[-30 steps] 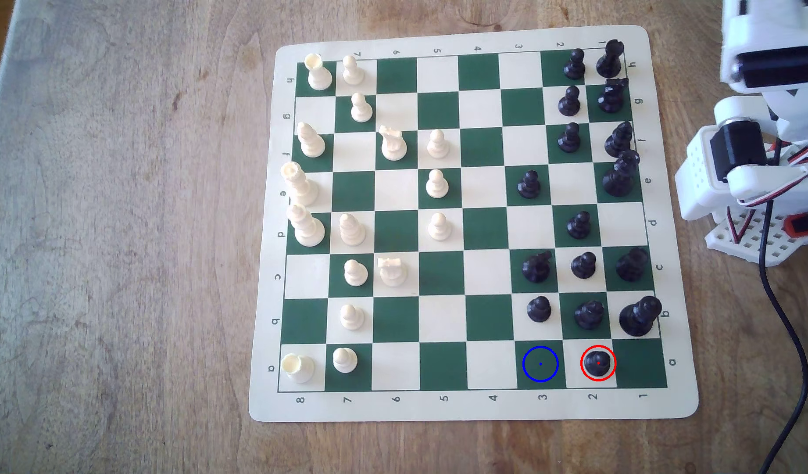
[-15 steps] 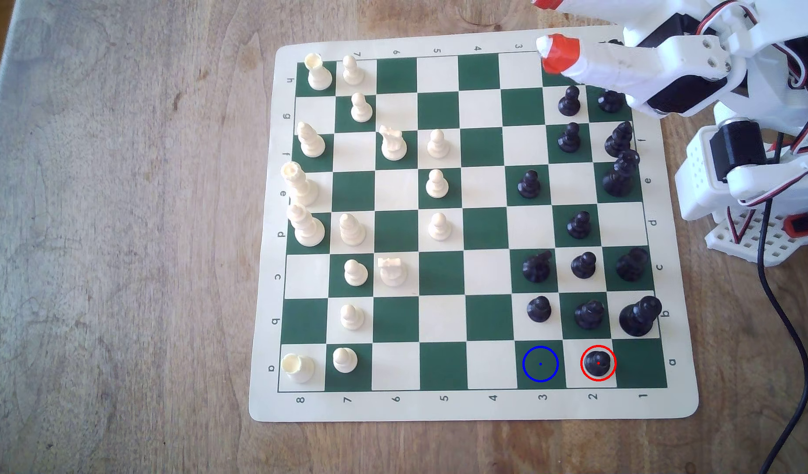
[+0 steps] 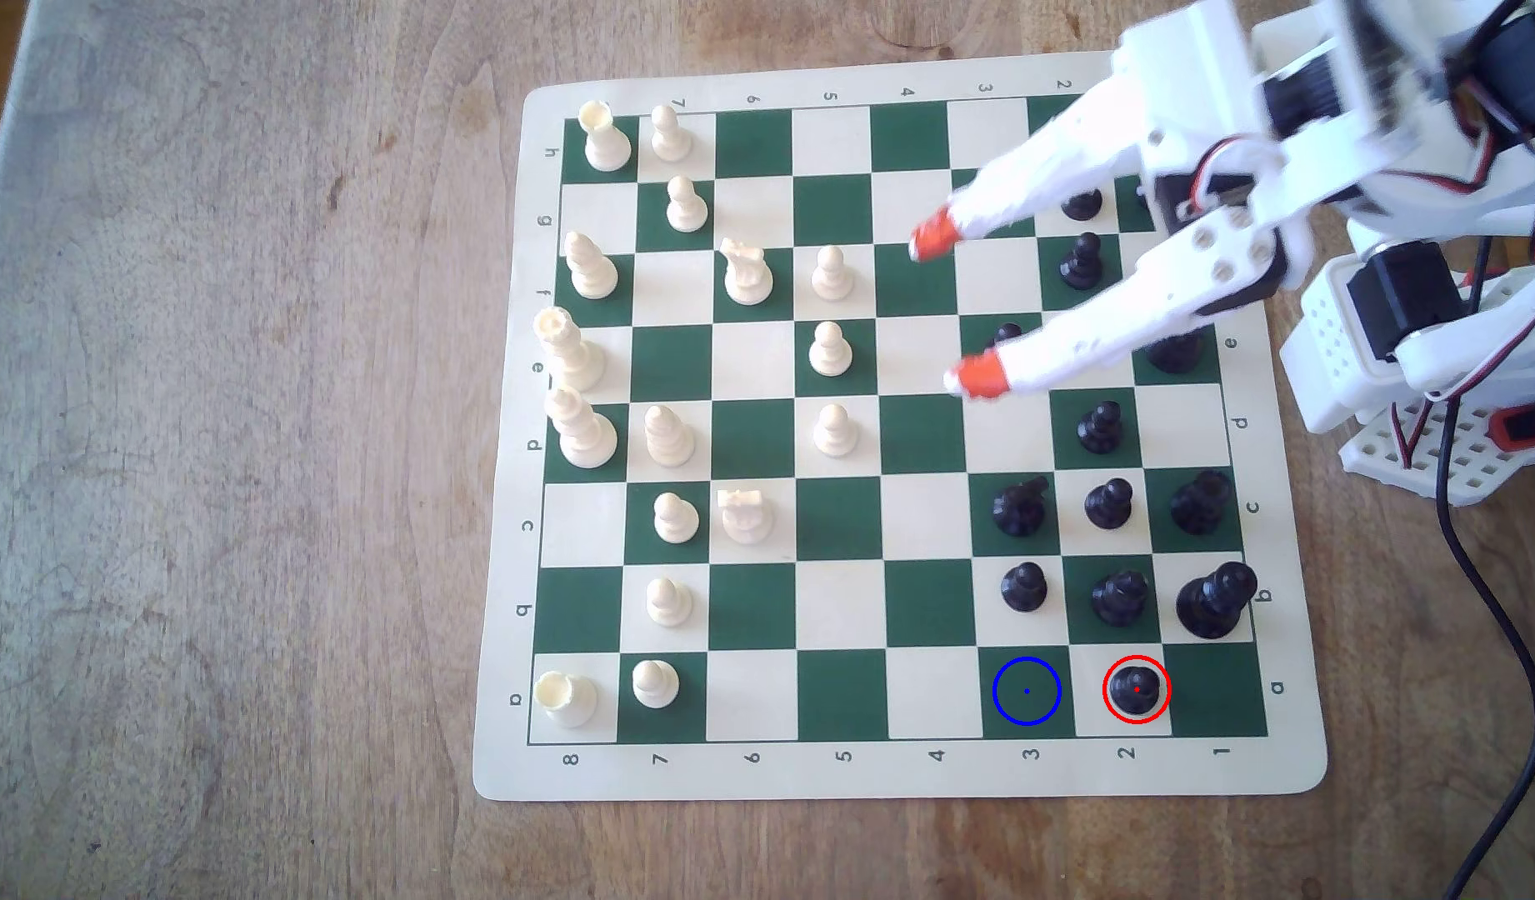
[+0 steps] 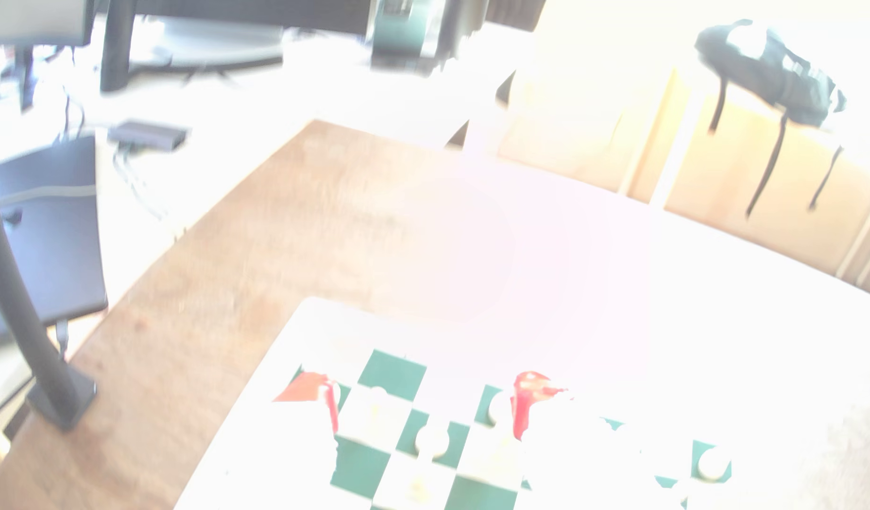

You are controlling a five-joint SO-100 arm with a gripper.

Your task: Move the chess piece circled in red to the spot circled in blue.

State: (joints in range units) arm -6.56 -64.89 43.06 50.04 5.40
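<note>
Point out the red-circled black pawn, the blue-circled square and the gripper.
black pawn [image 3: 1135,689]: exterior view, on its round head.
blue-circled square [image 3: 1026,691]: exterior view, on the bare green centre.
gripper [image 3: 954,307]: exterior view, midway between the two orange fingertips, spread apart.

The exterior view is bright and even, like daylight. The chess board [image 3: 902,783] and its pieces look sharp, with only soft, small shadows. The white arm [image 3: 1197,173] is smeared and fuzzy, and so are its red fingertips [image 3: 933,234]. The wrist view has far too much light. A big white glare washes out the table [image 4: 256,255] and most of the board [image 4: 394,375]. Everything there is blurry, and the far room looks pale and soft.
</note>
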